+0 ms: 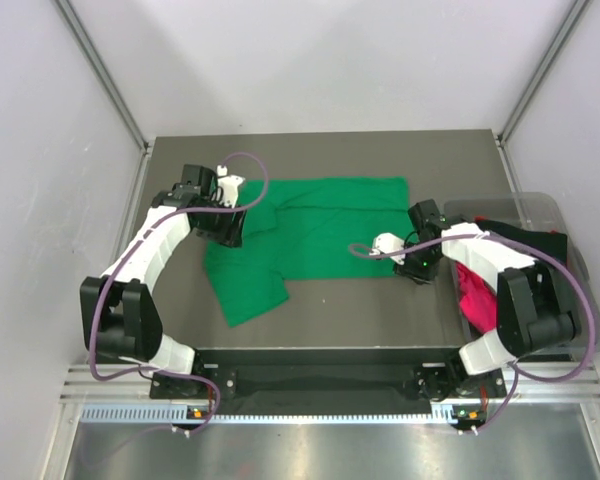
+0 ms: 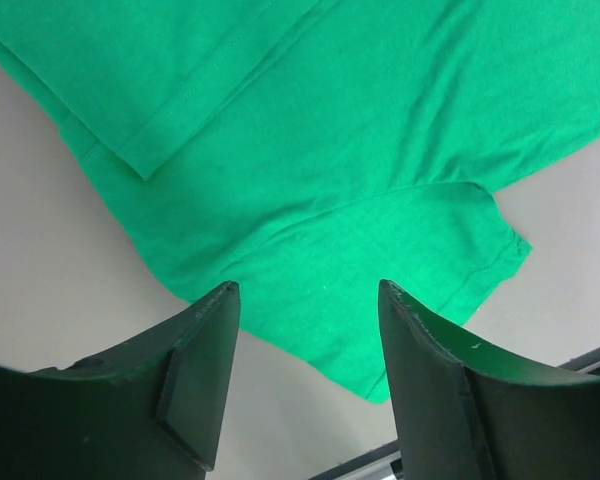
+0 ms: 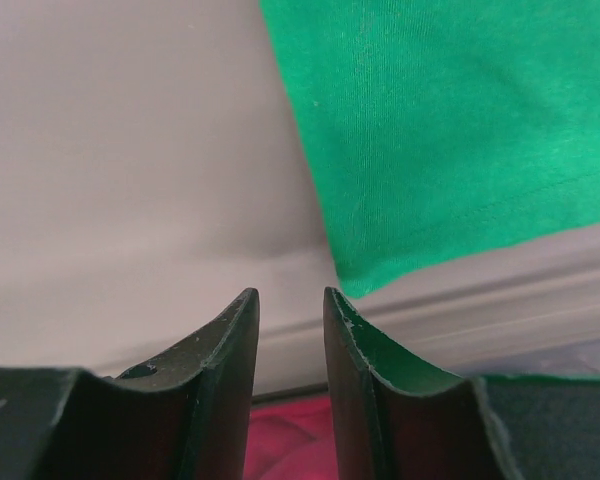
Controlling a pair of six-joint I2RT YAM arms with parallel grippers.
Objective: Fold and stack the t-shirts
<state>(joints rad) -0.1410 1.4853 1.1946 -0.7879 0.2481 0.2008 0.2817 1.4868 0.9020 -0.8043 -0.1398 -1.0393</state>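
A bright green t-shirt [image 1: 315, 235] lies spread on the dark table, with one part folded toward the front left [image 1: 248, 285]. My left gripper [image 1: 228, 226] hovers over the shirt's left side. In the left wrist view it [image 2: 308, 290] stands open, the green fabric [image 2: 360, 150] and a sleeve below it, nothing between the fingers. My right gripper [image 1: 414, 264] sits just off the shirt's right edge. Its jaws [image 3: 290, 293] stand a narrow gap apart and hold nothing, and the green hem corner [image 3: 380, 260] lies ahead of them. A magenta-pink t-shirt [image 1: 475, 300] and a black one [image 1: 525, 235] lie in a bin.
A clear plastic bin [image 1: 540, 205] stands at the table's right edge, close beside the right arm. White walls and metal frame posts [image 1: 105, 75] enclose the table. The table's front rail [image 1: 310, 355] runs between the two arm bases.
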